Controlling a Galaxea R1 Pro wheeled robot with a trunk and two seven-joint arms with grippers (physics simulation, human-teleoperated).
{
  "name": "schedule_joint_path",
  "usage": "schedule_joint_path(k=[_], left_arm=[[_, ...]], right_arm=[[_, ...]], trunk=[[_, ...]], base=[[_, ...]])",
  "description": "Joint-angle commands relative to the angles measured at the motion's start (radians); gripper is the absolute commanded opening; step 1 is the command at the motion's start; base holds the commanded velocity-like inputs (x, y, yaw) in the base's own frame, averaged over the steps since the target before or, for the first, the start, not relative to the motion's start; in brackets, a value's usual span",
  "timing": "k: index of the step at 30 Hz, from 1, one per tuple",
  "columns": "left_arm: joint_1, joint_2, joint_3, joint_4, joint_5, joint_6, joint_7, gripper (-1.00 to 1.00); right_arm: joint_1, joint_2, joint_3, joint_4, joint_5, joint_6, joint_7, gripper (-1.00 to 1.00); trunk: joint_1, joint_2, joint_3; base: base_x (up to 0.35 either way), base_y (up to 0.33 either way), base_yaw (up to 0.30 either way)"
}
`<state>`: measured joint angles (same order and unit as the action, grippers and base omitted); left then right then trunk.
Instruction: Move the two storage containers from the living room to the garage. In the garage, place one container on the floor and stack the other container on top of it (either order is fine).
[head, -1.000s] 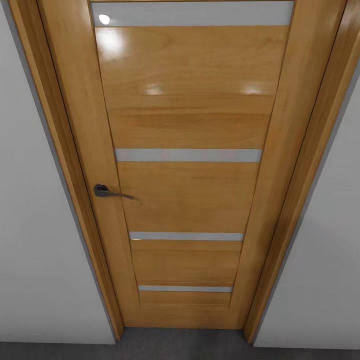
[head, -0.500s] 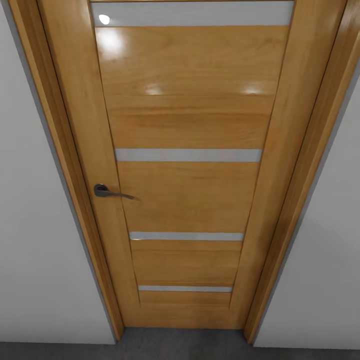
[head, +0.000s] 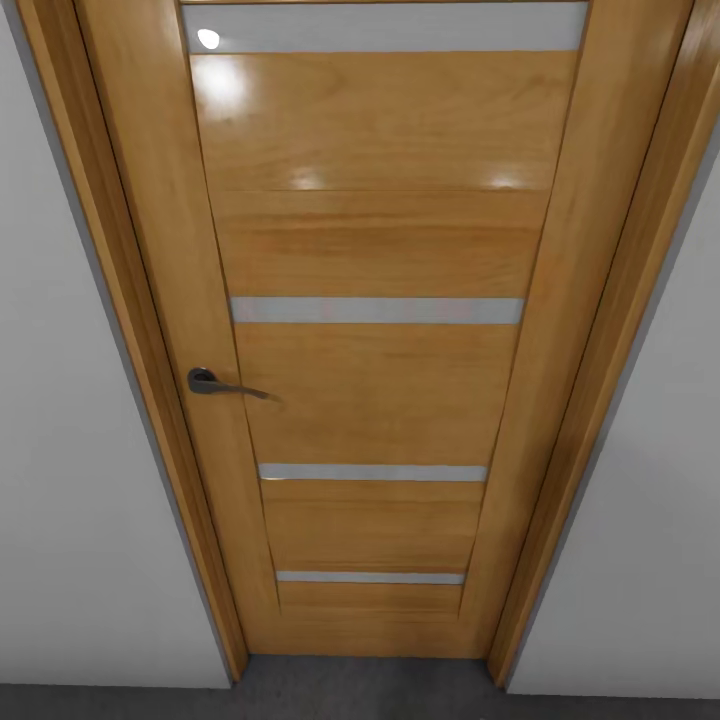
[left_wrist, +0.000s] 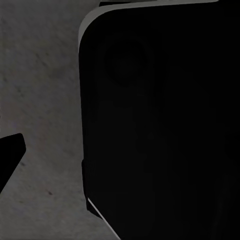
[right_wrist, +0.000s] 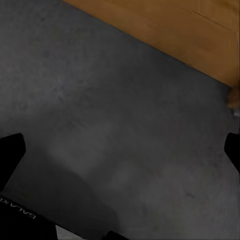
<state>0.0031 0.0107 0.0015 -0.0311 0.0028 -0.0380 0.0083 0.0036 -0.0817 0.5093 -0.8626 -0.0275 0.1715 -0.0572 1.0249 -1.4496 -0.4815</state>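
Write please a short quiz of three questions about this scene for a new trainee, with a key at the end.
1. True or false: the door stands shut in its frame.
2. On which side of the door, in the head view, is the handle? A left, B right, C middle.
3. Fill in: the right gripper has its fingertips spread wide over the dark grey ____.

Key: 1 true. 2 A. 3 floor.

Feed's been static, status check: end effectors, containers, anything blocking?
Right end effector open, empty, over grey floor. Left end effector: state unclear, one fingertip showing beside a dark body. Closed wood door dead ahead, handle untouched.
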Motion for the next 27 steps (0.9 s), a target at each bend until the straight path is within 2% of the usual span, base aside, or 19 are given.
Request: schedule_joint_path(k=[1, 7, 10, 13, 15, 19, 25, 26, 27], left_arm=[[0.001, 0.0, 0.0, -0.001, 0.0, -0.002, 0.001, 1.0], [0.001, 0.0, 0.0, -0.001, 0.0, -0.002, 0.001, 1.0], [0.0, 0.0, 0.0, -0.001, 0.0, -0.002, 0.001, 1.0], [0.0, 0.0, 0.0, -0.001, 0.0, -0.002, 0.001, 1.0], [0.001, 0.0, 0.0, -0.001, 0.0, -0.002, 0.001, 1.0], [0.001, 0.0, 0.0, -0.001, 0.0, -0.002, 0.001, 1.0], [0.001, 0.0, 0.0, -0.001, 0.0, -0.002, 0.001, 1.0], [0.001, 0.0, 0.0, -0.001, 0.0, -0.002, 0.001, 1.0], [0.001, 0.0, 0.0, -0.001, 0.0, -0.002, 0.001, 1.0]], right_arm=[[0.0, -0.004, 0.003, -0.067, -0.003, 0.049, -0.005, 1.0], [-0.008, -0.031, 0.0, -0.271, -0.002, 0.157, -0.001, 1.0], [-0.042, -0.049, -0.002, -0.339, -0.003, 0.204, 0.002, 1.0], [-0.101, -0.071, -0.003, -0.366, -0.006, 0.228, 0.005, 1.0], [-0.129, -0.076, -0.004, -0.37, -0.007, 0.232, 0.006, 1.0], [-0.19, -0.08, -0.004, -0.376, -0.009, 0.237, 0.009, 1.0], [-0.252, -0.081, -0.005, -0.385, -0.009, 0.257, 0.012, 1.0], [-0.264, -0.081, -0.005, -0.393, -0.009, 0.266, 0.012, 1.0], [-0.296, -0.081, -0.005, -0.457, -0.009, 0.311, 0.013, 1.0]], trunk=[[0.0, 0.0, -0.001], [0.0, 0.0, -0.001], [0.0, 0.0, -0.001], [0.0, 0.0, -0.001], [0.0, 0.0, -0.001], [0.0, 0.0, -0.001], [0.0, 0.0, -0.001], [0.0, 0.0, -0.001], [0.0, 0.0, -0.001]], base=[[0.0, 0.0, 0.0], [0.0, 0.0, 0.0], [0.0, 0.0, 0.0], [0.0, 0.0, 0.0], [0.0, 0.0, 0.0], [0.0, 0.0, 0.0], [0.0, 0.0, 0.0], [0.0, 0.0, 0.0], [0.0, 0.0, 0.0]])
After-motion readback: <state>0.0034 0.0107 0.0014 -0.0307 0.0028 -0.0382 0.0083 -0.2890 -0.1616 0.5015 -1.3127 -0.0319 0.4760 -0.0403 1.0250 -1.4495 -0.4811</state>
